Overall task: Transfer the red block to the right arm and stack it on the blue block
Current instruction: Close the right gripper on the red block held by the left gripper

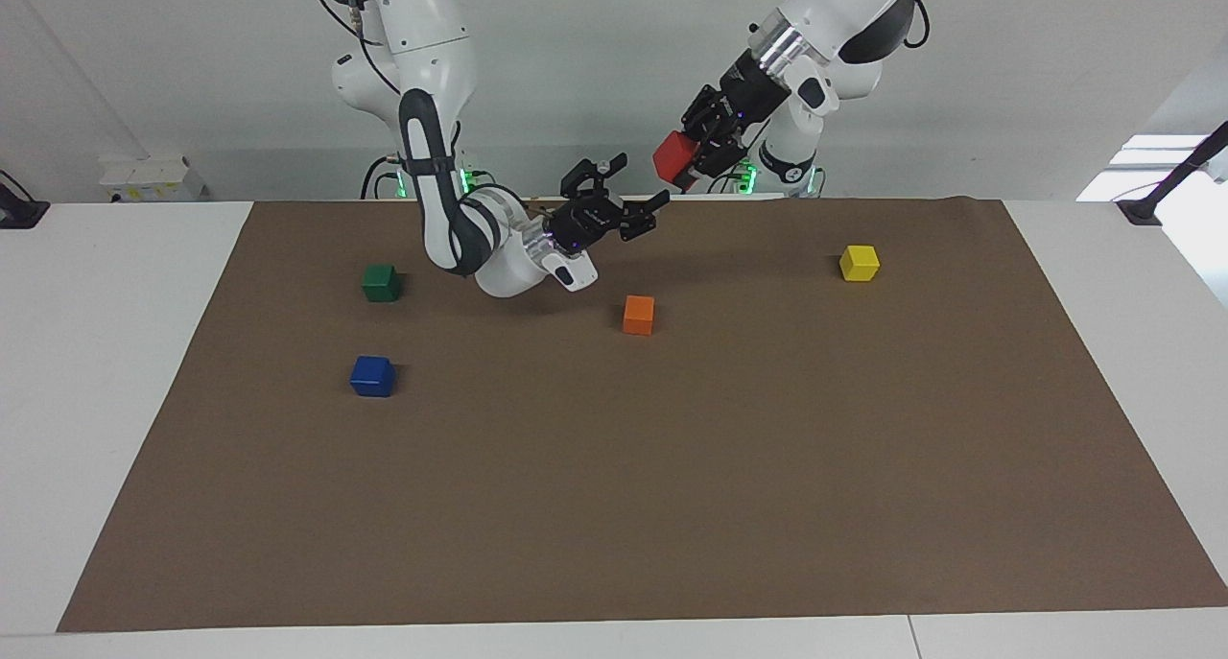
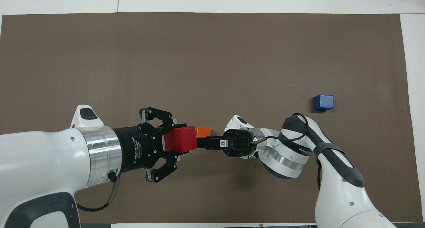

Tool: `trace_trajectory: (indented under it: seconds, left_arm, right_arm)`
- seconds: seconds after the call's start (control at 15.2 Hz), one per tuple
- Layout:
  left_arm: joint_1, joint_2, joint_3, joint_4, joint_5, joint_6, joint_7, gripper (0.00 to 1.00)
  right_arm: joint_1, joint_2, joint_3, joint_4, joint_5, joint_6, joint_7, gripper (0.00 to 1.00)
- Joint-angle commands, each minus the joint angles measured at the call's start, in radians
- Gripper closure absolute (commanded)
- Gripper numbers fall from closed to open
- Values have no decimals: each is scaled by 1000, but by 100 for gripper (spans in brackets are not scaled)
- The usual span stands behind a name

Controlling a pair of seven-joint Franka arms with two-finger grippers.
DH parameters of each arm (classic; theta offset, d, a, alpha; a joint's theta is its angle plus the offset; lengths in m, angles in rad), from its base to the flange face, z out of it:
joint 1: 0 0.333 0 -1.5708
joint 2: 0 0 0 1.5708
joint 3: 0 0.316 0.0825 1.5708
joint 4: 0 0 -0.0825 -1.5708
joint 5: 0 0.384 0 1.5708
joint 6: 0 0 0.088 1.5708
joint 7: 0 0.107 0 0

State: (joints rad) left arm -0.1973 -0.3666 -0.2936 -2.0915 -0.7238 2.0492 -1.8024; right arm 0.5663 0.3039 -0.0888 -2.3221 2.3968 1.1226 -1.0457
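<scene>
My left gripper point(image 1: 684, 160) is shut on the red block point(image 1: 670, 156), holding it in the air over the middle of the brown mat. In the overhead view the red block point(image 2: 179, 139) sticks out of the left gripper point(image 2: 172, 140) toward the right arm. The right gripper point(image 1: 636, 181) is open, its fingers pointing at the red block from just below and beside it, with a small gap between them. Seen from above, the right gripper point(image 2: 201, 143) nearly meets the block. The blue block point(image 1: 372, 376) point(image 2: 323, 102) rests on the mat toward the right arm's end.
An orange block point(image 1: 638, 315) point(image 2: 203, 131) lies under the two grippers, partly covered from above. A green block point(image 1: 381, 282) sits nearer to the robots than the blue one. A yellow block point(image 1: 860, 263) lies toward the left arm's end. The brown mat point(image 1: 672, 467) covers the table.
</scene>
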Motion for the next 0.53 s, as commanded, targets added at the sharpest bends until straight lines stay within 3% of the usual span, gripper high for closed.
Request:
trace_trajectory:
  seconds: [0.0,0.46]
  left_arm:
    - [-30,-32,10,-50,-14,23,-32,100]
    - [-42,-31,8,-76,-14,35,-31,100]
  right_arm:
    - [-3,18,1,27,19,8,-16,0]
    - [-2,14,89,35,142,-14,-2,0]
